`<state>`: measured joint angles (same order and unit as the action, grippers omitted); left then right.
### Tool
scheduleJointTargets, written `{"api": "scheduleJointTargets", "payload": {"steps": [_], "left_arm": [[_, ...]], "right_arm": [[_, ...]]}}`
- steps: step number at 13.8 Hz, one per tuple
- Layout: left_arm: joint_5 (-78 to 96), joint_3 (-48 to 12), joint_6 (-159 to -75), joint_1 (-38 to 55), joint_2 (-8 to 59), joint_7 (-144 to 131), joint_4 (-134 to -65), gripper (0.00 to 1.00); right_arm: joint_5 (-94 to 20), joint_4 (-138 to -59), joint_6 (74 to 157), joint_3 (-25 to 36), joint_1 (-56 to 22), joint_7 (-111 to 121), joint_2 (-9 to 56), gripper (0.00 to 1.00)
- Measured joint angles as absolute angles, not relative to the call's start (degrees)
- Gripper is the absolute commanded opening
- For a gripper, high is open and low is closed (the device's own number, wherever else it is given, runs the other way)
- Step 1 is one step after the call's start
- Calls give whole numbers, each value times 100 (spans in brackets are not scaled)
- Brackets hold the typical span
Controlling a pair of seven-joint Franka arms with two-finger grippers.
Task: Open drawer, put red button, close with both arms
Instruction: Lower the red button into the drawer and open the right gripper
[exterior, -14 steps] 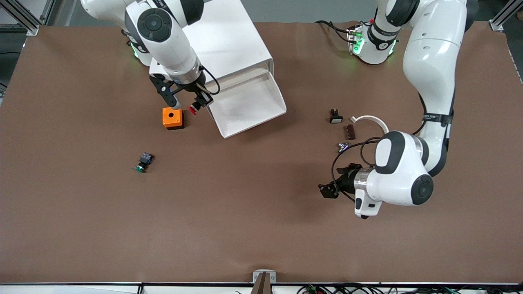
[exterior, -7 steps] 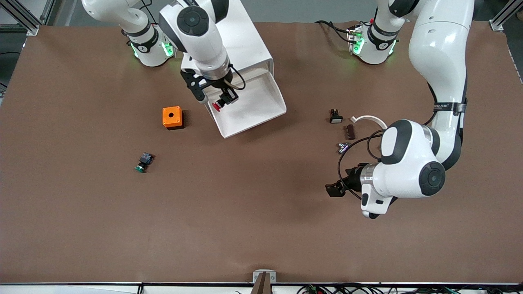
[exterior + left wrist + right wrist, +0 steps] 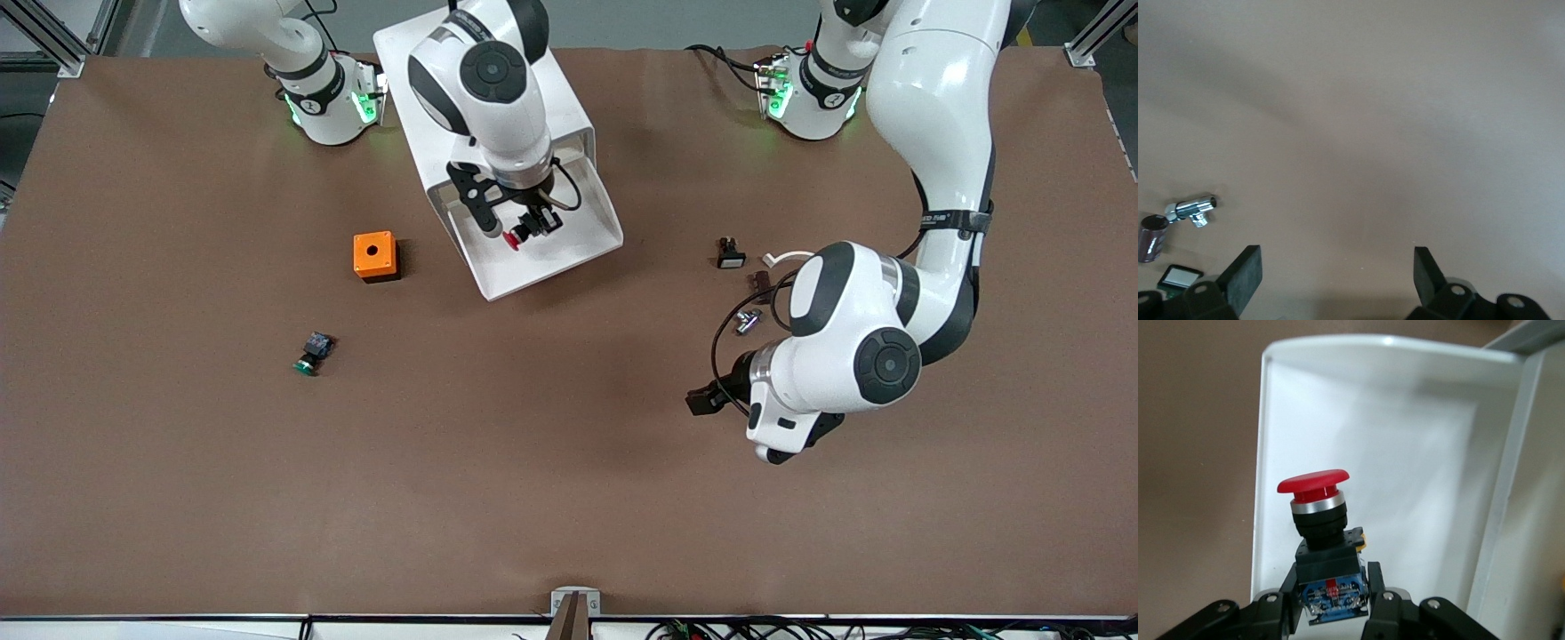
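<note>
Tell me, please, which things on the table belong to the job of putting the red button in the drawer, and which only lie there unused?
Belong to the job:
- red button, held in the shut right gripper over the open drawer
- drawer, pulled out of the white cabinet
- left gripper, open, waiting over bare table

Just lying about:
- orange box
- green button
- small parts beside the left arm

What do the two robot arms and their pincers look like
Both arms, left arm and right arm, are glossy white with rounded shells and black joint caps. Green lights glow at both bases. Each ends in a black two-finger pincer, left pincer and right pincer, with a thin black cable looping at the wrist.
</note>
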<state>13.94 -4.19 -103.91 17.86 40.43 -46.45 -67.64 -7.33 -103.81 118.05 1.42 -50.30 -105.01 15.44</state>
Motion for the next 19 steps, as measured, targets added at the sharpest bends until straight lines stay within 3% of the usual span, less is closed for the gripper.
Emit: {"api": "scheduleJointTargets", "payload": {"steps": [17, 18, 19], "left_arm": [[454, -418, -10733, 2743, 3983, -6073, -6981, 100], [439, -418, -10740, 2761, 3997, -6113, -6984, 100], [437, -418, -10747, 2767, 4002, -6123, -6984, 100]], "right_arm": [[-732, -10313, 11938, 153, -5411, -11014, 1995, 0], [-732, -10310, 11944, 154, -5413, -11032, 2012, 34], [-732, -10297, 11949, 153, -5414, -11068, 2016, 87]]}}
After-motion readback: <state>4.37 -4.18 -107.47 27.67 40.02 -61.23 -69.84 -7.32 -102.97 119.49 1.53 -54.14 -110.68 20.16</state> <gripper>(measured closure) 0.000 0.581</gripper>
